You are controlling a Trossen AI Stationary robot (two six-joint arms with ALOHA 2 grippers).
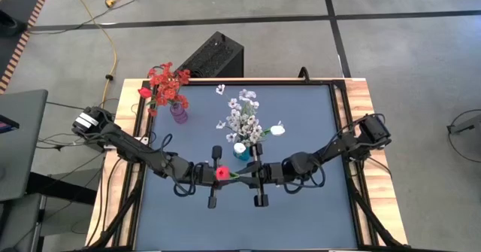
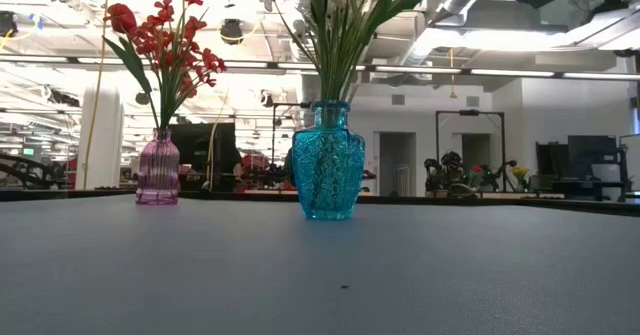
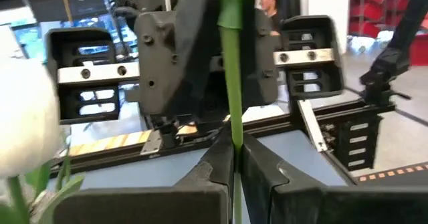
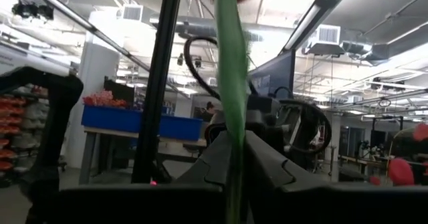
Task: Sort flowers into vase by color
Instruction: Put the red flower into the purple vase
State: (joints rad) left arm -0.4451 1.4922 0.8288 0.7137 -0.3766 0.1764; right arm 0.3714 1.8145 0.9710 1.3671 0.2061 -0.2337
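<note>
Red flower (image 1: 222, 173) on a green stem (image 1: 240, 176) over the middle of the table, left gripper (image 1: 216, 178) and right gripper (image 1: 258, 178) both pinching it, blue vase (image 1: 241, 151) of white flowers (image 1: 243, 118) beyond, pink vase (image 1: 179, 113) of red flowers (image 1: 166, 85) at 11 o'clock.

Even, bright overhead light fills the scene; ceiling strip lights (image 2: 480, 72) glare in the low view. The blurred green stem (image 3: 232, 70) and white bloom (image 3: 23, 127) sit out of focus.

In the low view both bouquets' tops, the white flowers (image 2: 345, 15) especially, seem cut off by the frame's upper edge.
</note>
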